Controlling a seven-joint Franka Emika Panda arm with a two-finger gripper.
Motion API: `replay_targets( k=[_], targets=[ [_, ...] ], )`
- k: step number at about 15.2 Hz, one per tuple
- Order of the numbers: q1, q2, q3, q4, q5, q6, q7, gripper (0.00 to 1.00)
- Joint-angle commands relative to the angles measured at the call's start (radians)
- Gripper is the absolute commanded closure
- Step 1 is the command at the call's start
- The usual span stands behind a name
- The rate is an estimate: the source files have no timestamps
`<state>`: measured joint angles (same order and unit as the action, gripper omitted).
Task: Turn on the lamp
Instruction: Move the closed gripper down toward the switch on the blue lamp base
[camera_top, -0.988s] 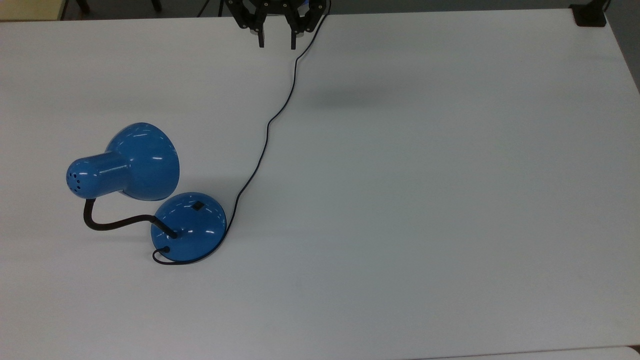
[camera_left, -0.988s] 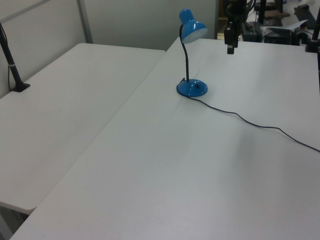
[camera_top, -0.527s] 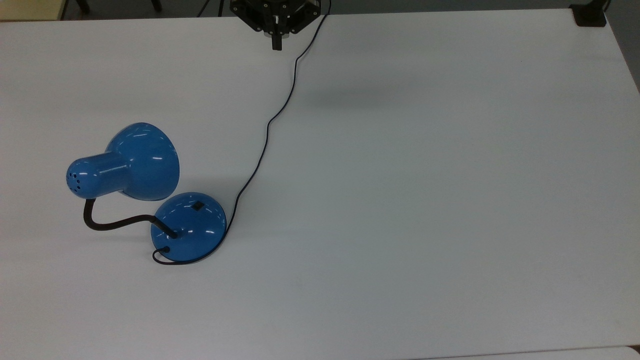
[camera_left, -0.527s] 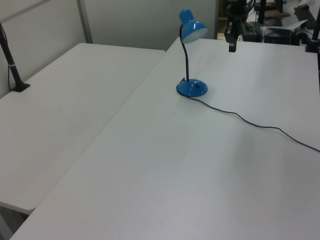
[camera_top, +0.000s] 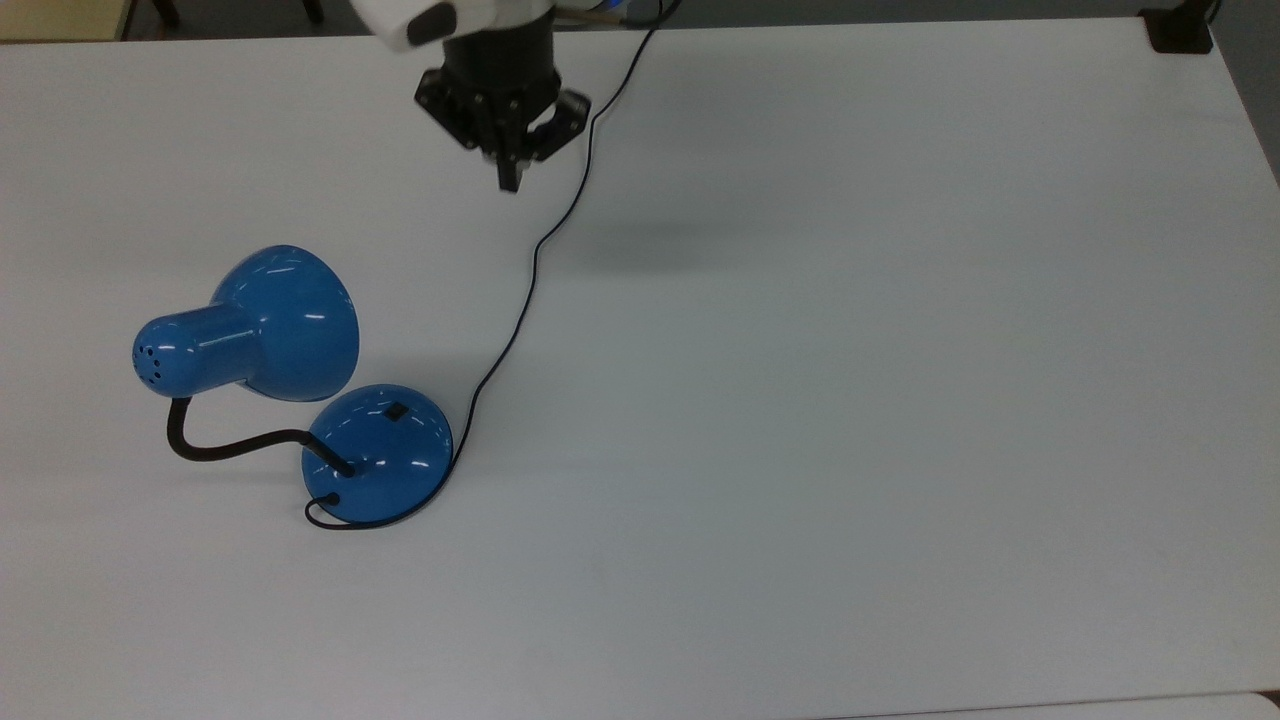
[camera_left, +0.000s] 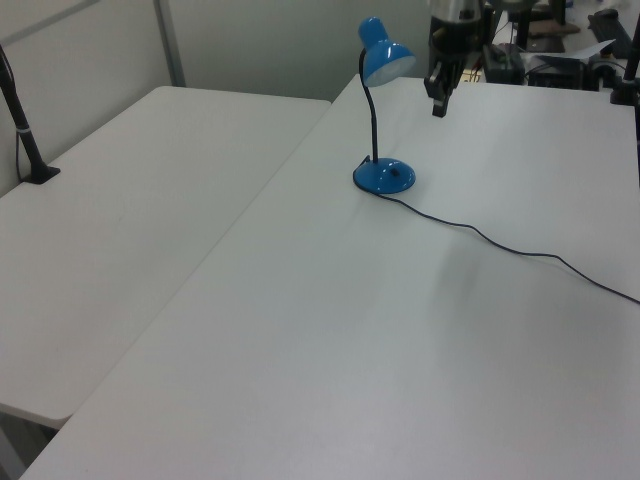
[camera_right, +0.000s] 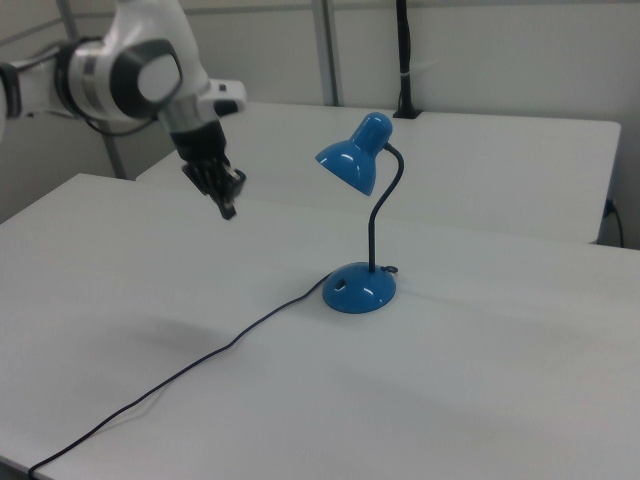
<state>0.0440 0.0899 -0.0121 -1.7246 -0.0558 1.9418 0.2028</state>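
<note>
Blue lamp: glossy metal desk lamp (camera_top: 290, 385), lower left of top view, on white tabletop (camera_top: 850, 400).
Fingers: black gripper (camera_top: 509, 180), upper centre, clenched together, empty.

The arm (camera_top: 440, 20) is cut off by the top view's upper edge, so just its wrist shows. The lamp's cord (camera_left: 520, 250) runs off the left view's right edge, its far end unseen. In the right view the switch on the lamp's base (camera_right: 358, 288) is too small to make out
</note>
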Motion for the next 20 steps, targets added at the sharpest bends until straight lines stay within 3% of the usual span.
replay_targets(
  k=[1,3,6,9,13,20],
  targets=[
    [-0.039,-0.021,-0.005,-0.200,0.013,0.278,0.071,1.00],
    [-0.056,0.002,-0.005,-0.283,0.005,0.449,0.116,1.00],
    [-0.073,0.062,-0.006,-0.320,-0.031,0.587,0.219,1.00],
    [-0.101,0.137,-0.006,-0.316,-0.090,0.711,0.338,1.00],
    [-0.131,0.220,-0.006,-0.293,-0.110,0.874,0.348,1.00],
    [-0.174,0.318,-0.006,-0.196,-0.125,0.947,0.349,1.00]
  ],
)
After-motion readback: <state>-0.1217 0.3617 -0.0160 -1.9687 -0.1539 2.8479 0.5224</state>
